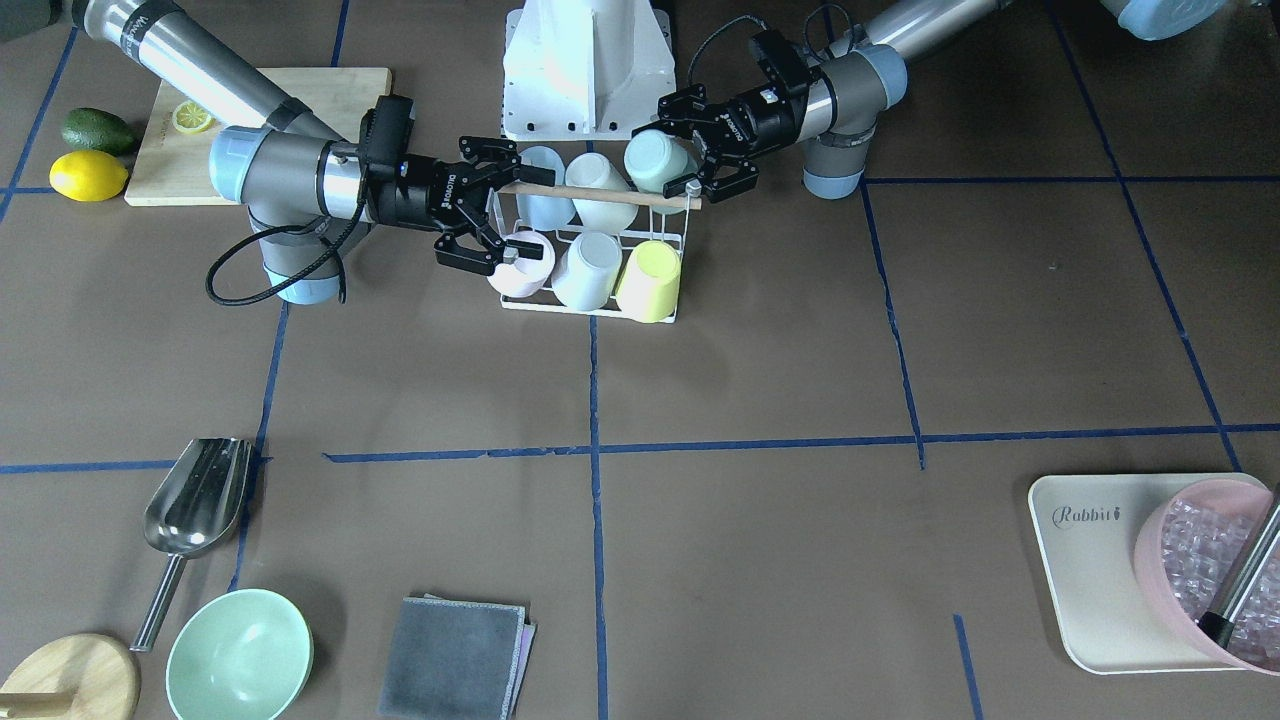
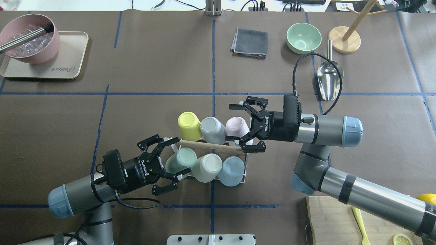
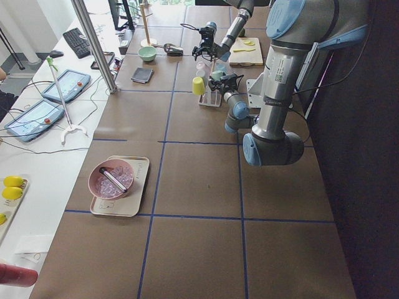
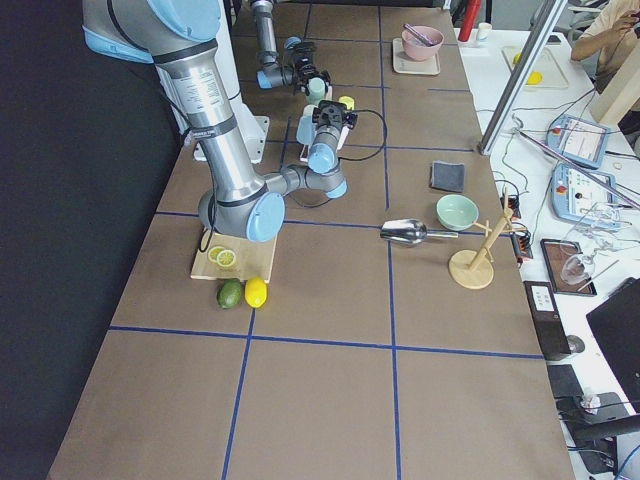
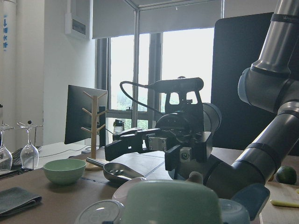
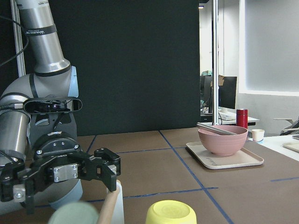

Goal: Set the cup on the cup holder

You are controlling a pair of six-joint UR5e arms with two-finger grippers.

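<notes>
The white wire cup holder (image 2: 247, 159) with its wooden rod handle (image 2: 207, 146) stands mid-table, also in the front view (image 1: 590, 303). Six cups sit upside down on it: yellow (image 2: 189, 126), grey (image 2: 213, 125), pink (image 2: 235, 123), mint (image 2: 184, 159), white (image 2: 207, 167), blue (image 2: 232, 170). My left gripper (image 2: 175, 161) is open, its jaws either side of the mint cup (image 1: 655, 160). My right gripper (image 2: 236, 127) is open, its jaws either side of the pink cup (image 1: 520, 268). The left wrist view shows the mint cup's base (image 5: 168, 200) close below.
A pink bowl of ice (image 2: 29, 39) sits on a tray (image 2: 73, 64) far left. A grey cloth (image 2: 250, 42), green bowl (image 2: 304, 37), metal scoop (image 2: 328, 80) and wooden stand (image 2: 344, 42) lie far right. A cutting board (image 2: 337, 221) is near my right arm.
</notes>
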